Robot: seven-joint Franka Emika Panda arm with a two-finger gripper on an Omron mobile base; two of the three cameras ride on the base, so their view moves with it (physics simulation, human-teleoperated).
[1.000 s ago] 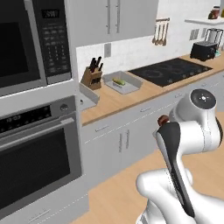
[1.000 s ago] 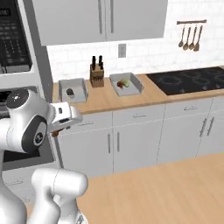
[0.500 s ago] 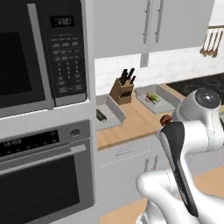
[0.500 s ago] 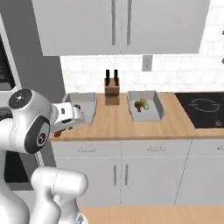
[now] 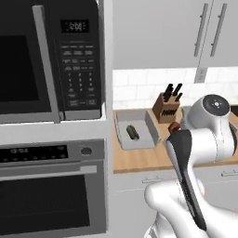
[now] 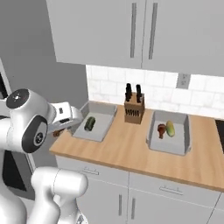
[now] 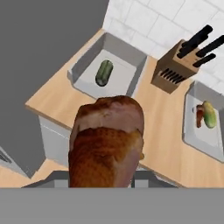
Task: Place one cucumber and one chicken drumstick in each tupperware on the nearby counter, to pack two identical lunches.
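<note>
Brown chicken drumstick (image 7: pixel 107 142) clamped in the gripper (image 6: pixel 65 117), carried near the counter's left end.
Right tupperware (image 6: pixel 169 133) already holds a drumstick and a cucumber; left tupperware (image 6: pixel 97 122) holds one cucumber (image 6: pixel 89 124) and, by judgement, awaits this drumstick to finish the task. Light wooden counter (image 6: pixel 127 151), knife block (image 6: pixel 134 107) between the containers, white tiled backsplash, built-in oven (image 5: pixel 46 186) and microwave (image 5: pixel 46 60) alongside.

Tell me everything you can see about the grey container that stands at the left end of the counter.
The left tupperware is an open, lidless grey tray, rectangular, with sloping walls; it looks like plastic. It sits flat on the wooden counter, near its left end, to the left of the knife block and apart from it. Inside lies one dark green cucumber on the floor of the tray; there is no drumstick in it yet.
</note>
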